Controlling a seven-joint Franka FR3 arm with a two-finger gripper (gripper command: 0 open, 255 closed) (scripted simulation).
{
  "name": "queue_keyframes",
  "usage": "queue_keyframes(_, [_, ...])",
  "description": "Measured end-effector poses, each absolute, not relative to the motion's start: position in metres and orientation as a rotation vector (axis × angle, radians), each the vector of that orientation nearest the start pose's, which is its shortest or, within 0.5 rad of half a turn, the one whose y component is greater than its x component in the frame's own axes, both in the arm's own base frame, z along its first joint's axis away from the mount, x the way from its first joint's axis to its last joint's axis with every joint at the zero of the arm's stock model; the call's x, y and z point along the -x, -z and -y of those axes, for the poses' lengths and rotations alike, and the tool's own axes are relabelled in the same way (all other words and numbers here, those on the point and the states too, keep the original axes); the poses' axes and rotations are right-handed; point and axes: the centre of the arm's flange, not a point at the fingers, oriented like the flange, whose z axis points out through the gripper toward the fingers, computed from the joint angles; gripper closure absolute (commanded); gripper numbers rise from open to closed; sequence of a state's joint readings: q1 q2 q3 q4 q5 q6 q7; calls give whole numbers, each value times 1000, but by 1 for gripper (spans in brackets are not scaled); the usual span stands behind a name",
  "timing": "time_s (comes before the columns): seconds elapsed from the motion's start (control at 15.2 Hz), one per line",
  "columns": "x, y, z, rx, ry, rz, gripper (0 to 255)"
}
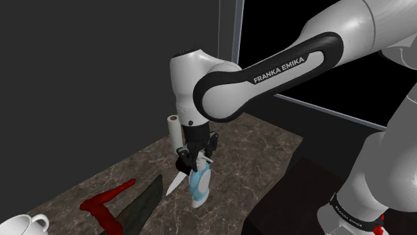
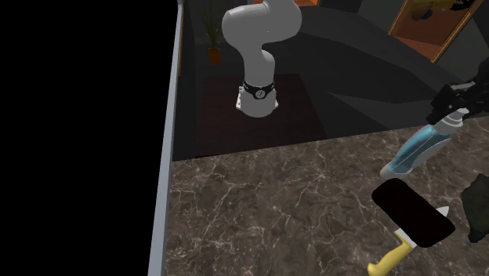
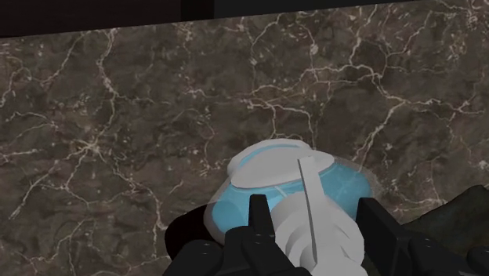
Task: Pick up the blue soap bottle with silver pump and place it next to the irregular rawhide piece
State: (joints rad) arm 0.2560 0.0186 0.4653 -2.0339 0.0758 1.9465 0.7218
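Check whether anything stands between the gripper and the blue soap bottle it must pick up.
Nothing visible does. In the wrist view the gripper has its fingers closed on either side of the silver pump of the soap bottle. A white knife blade lies beside the bottle, not between the two.

One soap bottle (image 1: pixel 199 183), one mug (image 1: pixel 20 223), one knife (image 2: pixel 389 259), one red piece (image 1: pixel 101 202).

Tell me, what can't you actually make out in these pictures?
Dark object: cut off by the second exterior view's right edge; unidentifiable.
White cup: cut by the shoulder view's bottom edge.
Soap bottle base: wrist view, hidden under its own body and the pincer.
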Motion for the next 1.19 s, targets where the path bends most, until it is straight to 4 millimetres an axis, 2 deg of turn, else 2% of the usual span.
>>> queue_keyframes(0.33, [-405,-427,-362,3145,-203,-50,255])
queue_keyframes(0.4, [-405,-427,-362,3145,-203,-50,0])
queue_keyframes(0.79, [-405,-428,-362,3145,-202,-50,0])
queue_keyframes(1.06, [-411,-466,-364,3144,-201,-50,0])
queue_keyframes(1.19, [-411,-474,-363,3144,-201,-50,0])
